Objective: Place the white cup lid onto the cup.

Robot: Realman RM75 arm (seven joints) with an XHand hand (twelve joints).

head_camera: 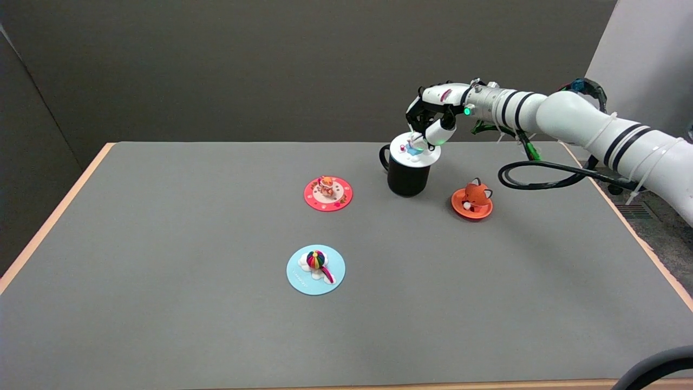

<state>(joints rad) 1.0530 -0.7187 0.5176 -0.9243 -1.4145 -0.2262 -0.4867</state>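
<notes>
The round white cup lid (pixel 414 150) already sits on the black ceramic cup (pixel 407 174) on the grey tabletop (pixel 216 325), the right hand (pixel 433 116) fingers (pixel 433 132) pinching its small knob, so the next move, I judge, is to release and lift away.

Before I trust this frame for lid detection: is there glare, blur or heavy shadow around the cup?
Head view: sharp, evenly lit, no glare on the white cup lid; the black mug casts only a soft shadow; the right hand is crisp, its green light glowing.
</notes>
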